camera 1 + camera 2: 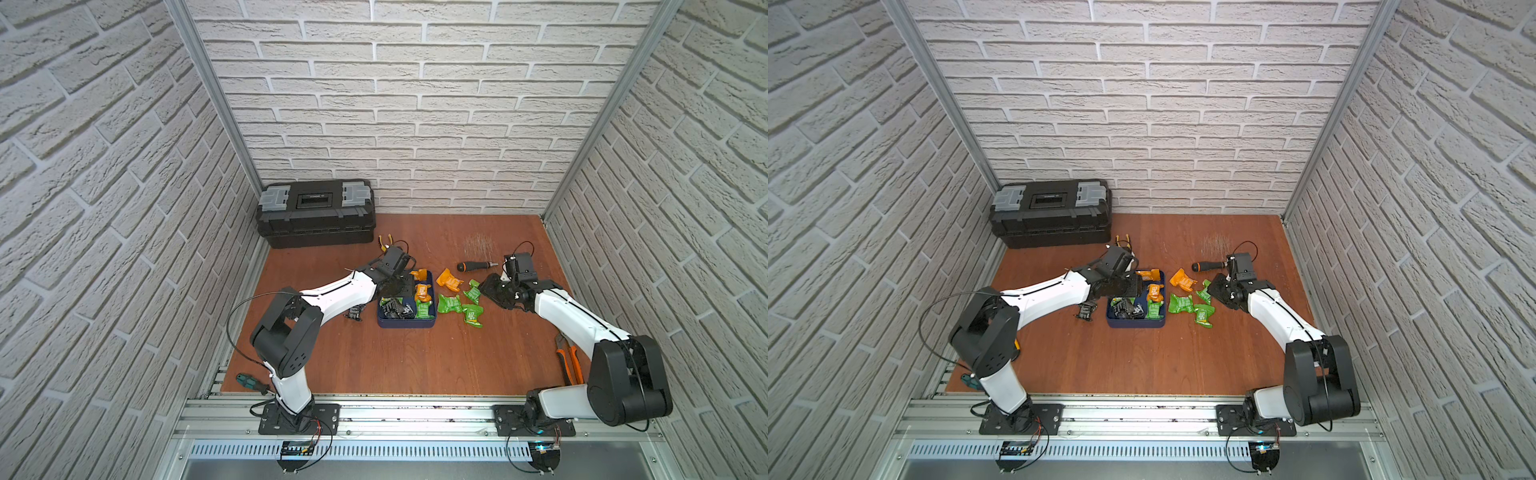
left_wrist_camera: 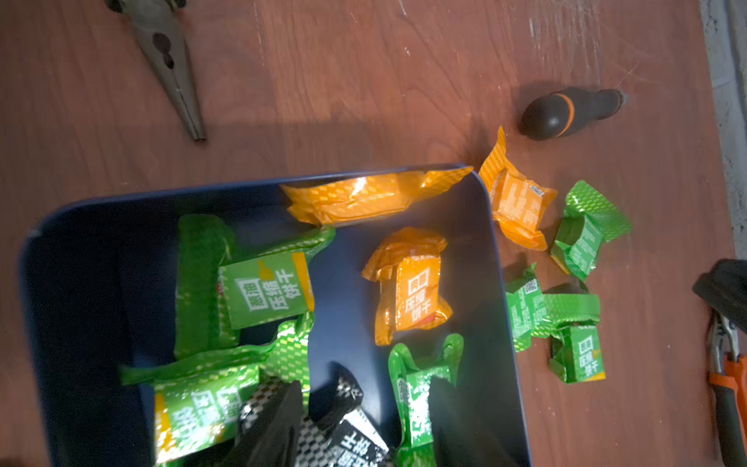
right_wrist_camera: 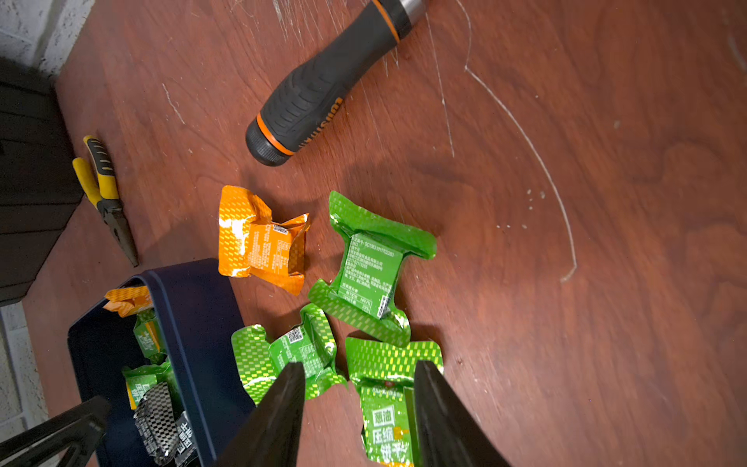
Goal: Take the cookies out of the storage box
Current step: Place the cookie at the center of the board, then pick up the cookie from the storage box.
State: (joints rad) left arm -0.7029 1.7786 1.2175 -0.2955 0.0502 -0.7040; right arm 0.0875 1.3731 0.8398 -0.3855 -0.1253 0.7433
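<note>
I read the right claw (image 3: 359,364) spread astride a green packet (image 3: 384,420) on the bench (image 1: 415,365) just beside the mid-bench storage box (image 1: 405,324), and the left claw (image 2: 366,388) spread over cookies (image 1: 423,293) inside it.

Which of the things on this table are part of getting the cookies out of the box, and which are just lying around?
Belongs to the job: cookie packets; navy storage box.
Just lying about: black toolbox; yellow-handled pliers; orange-handled pliers; black screwdriver; teal-handled screwdriver.

Cookies (image 1: 423,292) lie inside and beside storage box (image 1: 407,323).
</note>
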